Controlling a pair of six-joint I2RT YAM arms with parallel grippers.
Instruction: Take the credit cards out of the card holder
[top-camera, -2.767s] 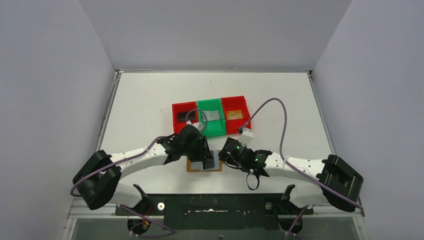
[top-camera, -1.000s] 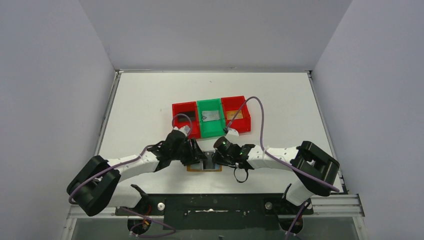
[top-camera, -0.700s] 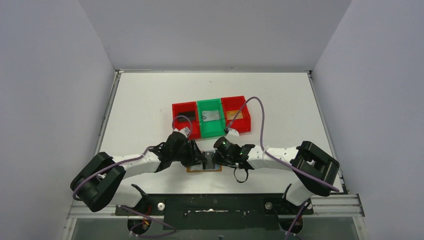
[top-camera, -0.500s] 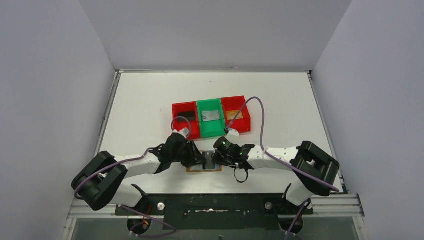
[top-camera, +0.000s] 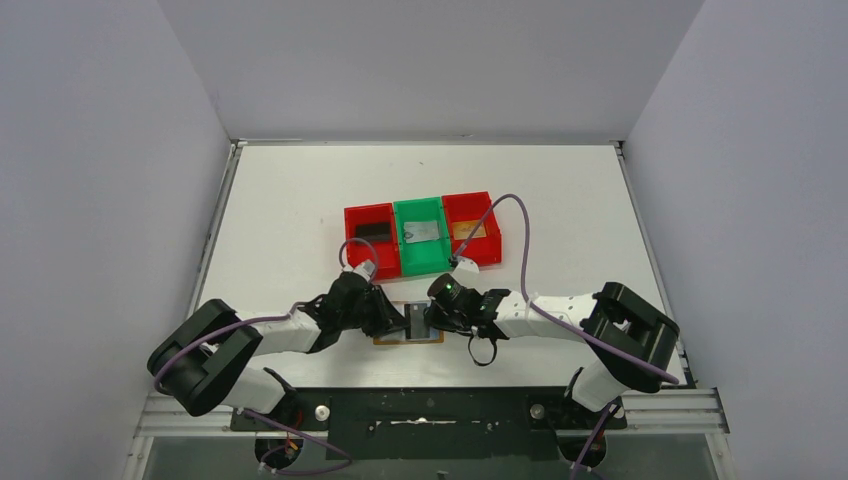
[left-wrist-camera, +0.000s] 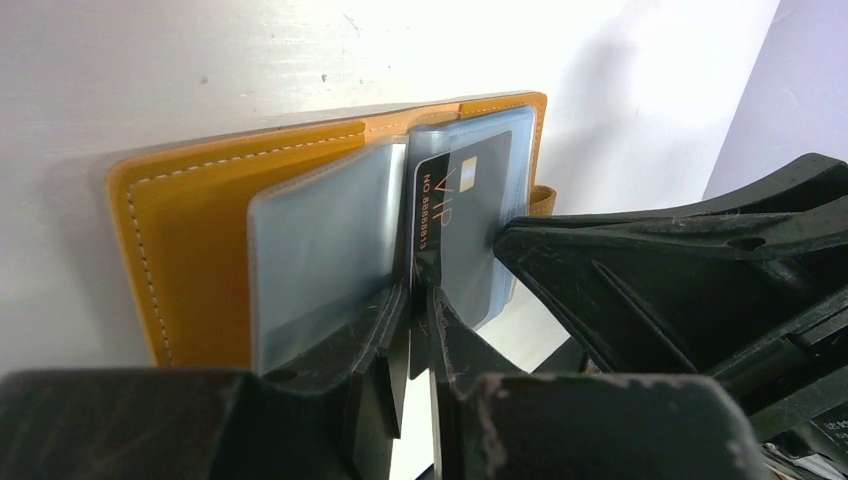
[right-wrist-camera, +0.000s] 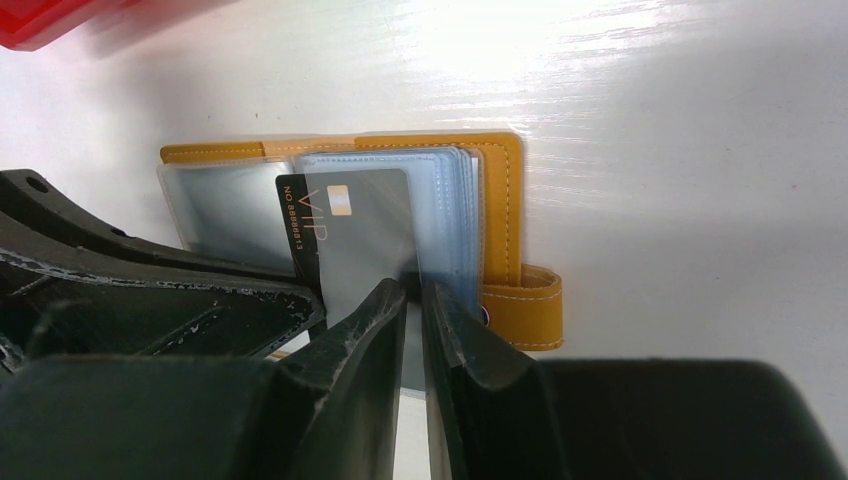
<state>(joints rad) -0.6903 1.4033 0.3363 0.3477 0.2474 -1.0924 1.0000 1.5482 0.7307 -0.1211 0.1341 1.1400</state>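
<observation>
Top external view has me looking down on the white table (top-camera: 300, 200), with both arms folded low toward its 6 o'clock edge. Mid-table stands a row of red and green bins (top-camera: 425, 262), each with a card lying in it. At 6 o'clock from the green one lies the tan card holder (left-wrist-camera: 190, 230), spread open and flat on the table between the two wrists.

The right gripper (right-wrist-camera: 413, 300) reaches in from 3 o'clock, its jaws closed on the near edge of a pale blue-grey sleeve (right-wrist-camera: 445, 200). The left gripper (left-wrist-camera: 418, 300) reaches in from 9 o'clock, its jaws nipped together on the bare edge of the black VIP card (left-wrist-camera: 428, 210). That card sits partly out of the sleeve.

I'd judge the card light, stiff and slick, so a pinch across its flat faces at the exposed edge suits it. The sleeve looks soft and clingy, and the holder light enough to drag along. The pull likely needs to run flat, toward 9 o'clock, with the sleeve pinned.
</observation>
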